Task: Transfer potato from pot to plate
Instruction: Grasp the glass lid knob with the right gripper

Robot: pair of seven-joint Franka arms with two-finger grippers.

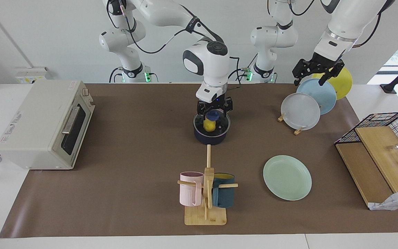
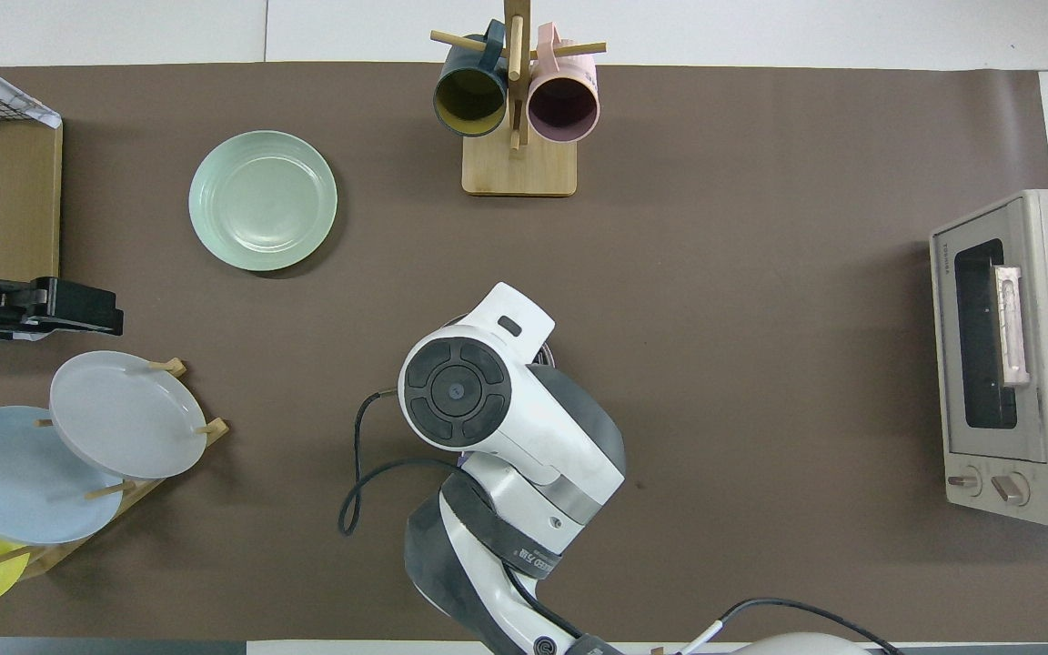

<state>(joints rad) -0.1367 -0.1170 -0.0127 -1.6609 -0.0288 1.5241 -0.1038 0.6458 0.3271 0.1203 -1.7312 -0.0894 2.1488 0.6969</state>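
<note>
The yellow potato [image 1: 209, 125] stands inside the dark navy pot [image 1: 211, 135] in the middle of the brown mat. A blue piece, seemingly the pot's handle [image 1: 214, 114], shows just above the potato. My right gripper [image 1: 214, 111] hangs low over the pot's mouth, open, with a finger on either side of the blue piece. In the overhead view the right arm [image 2: 488, 400] hides the pot and the potato. The mint-green plate [image 1: 287, 177] [image 2: 262, 200] lies bare, farther from the robots, toward the left arm's end. My left gripper [image 1: 314, 73] [image 2: 78, 309] waits open over the plate rack.
A wooden rack holds a grey-white plate [image 1: 300, 111], a light blue plate [image 1: 317, 95] and a yellow plate [image 1: 343, 83]. A mug tree [image 1: 206, 193] with a pink and a teal mug stands farther out than the pot. A toaster oven [image 1: 47, 124] and a wire basket [image 1: 382, 138] stand at the table's ends.
</note>
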